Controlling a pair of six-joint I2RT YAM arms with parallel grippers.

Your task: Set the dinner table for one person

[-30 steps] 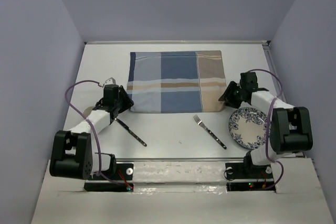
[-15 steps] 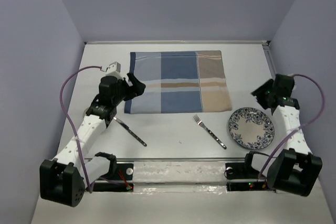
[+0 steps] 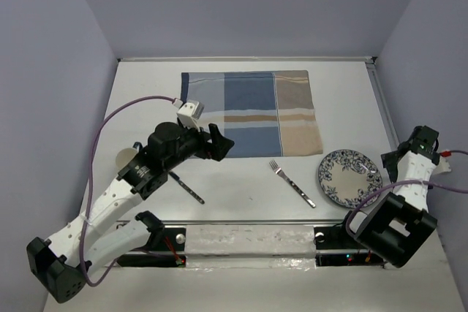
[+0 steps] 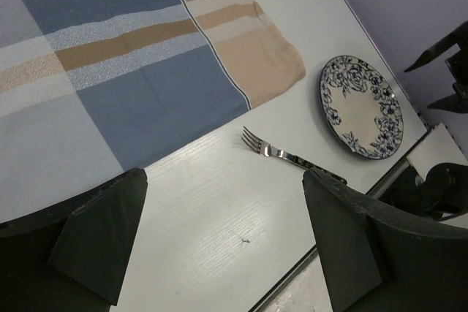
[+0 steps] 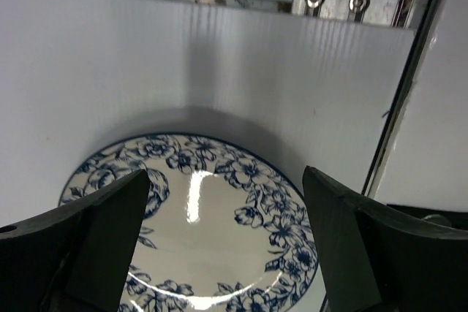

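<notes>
Dinner table (image 3: 146, 93): fills the scene, metal rail along its near edge. Striped placemat (image 3: 248, 111) at far centre.

Left arm: stretched from near left toward centre. Left gripper (image 3: 221, 142) is above the placemat's near-left corner, 2 fingers spread wide, nothing held.

Right arm: folded at the right edge. Right gripper (image 5: 227, 246) is over the plate (image 3: 349, 177), wide apart, empty.

Fork (image 3: 292, 183) just left of the plate. Knife (image 3: 186, 186) at near left.

Blue-white plate (image 5: 201, 242), R gripper (image 5: 223, 180) spread wide
</notes>
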